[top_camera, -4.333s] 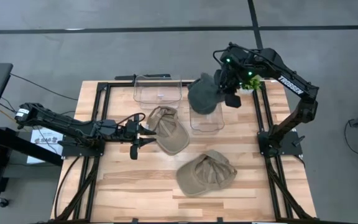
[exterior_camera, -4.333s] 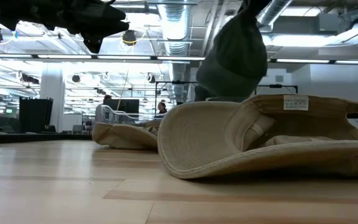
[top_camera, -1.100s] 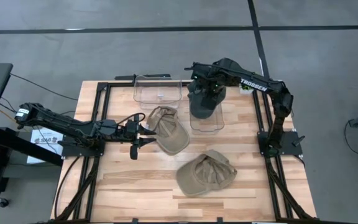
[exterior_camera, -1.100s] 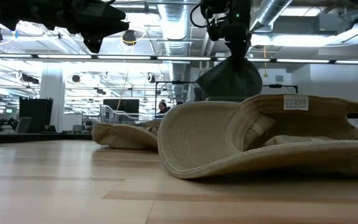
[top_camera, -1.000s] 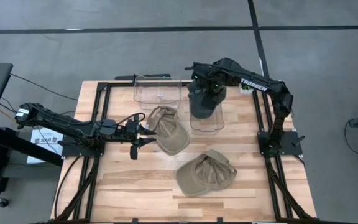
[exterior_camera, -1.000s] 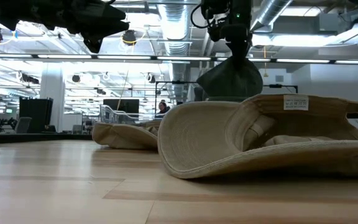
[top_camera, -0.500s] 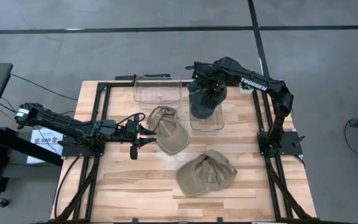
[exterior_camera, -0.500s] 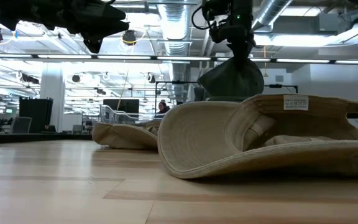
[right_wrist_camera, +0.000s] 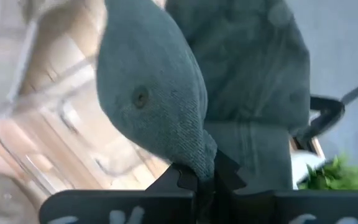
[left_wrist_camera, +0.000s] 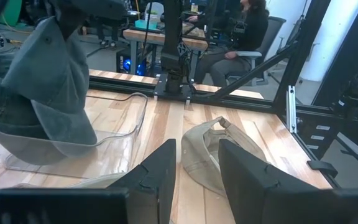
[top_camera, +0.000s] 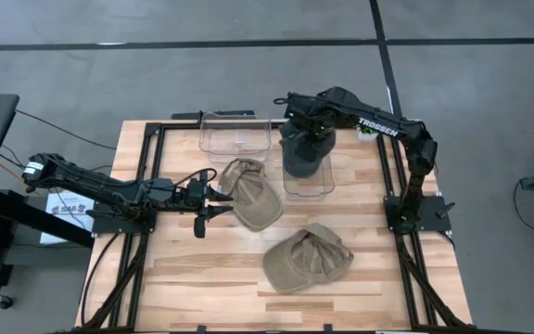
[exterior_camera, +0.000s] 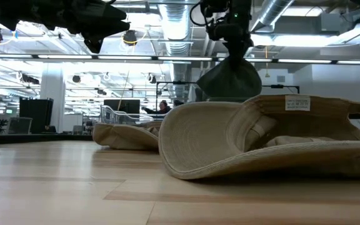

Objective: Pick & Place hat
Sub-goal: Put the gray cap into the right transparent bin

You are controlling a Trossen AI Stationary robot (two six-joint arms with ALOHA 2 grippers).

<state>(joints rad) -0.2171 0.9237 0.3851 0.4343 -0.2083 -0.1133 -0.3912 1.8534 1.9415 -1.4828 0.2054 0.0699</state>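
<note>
A dark grey-green hat (top_camera: 304, 156) hangs from my right gripper (top_camera: 306, 125) over the right clear bin (top_camera: 323, 186), and its lower part dips inside the bin (left_wrist_camera: 48, 118). My right gripper (right_wrist_camera: 205, 177) is shut on it. My left gripper (top_camera: 213, 195) hovers open near the table's left-middle, raised above the wood. Its fingers (left_wrist_camera: 197, 174) point at a tan hat (top_camera: 250, 195) lying on the table just ahead (left_wrist_camera: 222, 149). A second tan hat (top_camera: 306, 257) rests upturned nearer the near edge (exterior_camera: 274, 134). My right gripper pinches a bunched fold of the grey hat's cloth (right_wrist_camera: 197, 158) between its two fingers, coming from above and pointing down. The hat hangs below the fingers (exterior_camera: 230, 78), with its crown and brim drooping into the right clear bin.
A second clear bin (top_camera: 235, 133) stands at the far edge, left of the right bin. Something green (top_camera: 375, 122) sits at the far right corner. Black frame rails (top_camera: 146, 186) run along both sides. Bare wood (top_camera: 202, 269) lies at the near left. A person sits beyond the table (left_wrist_camera: 253, 31).
</note>
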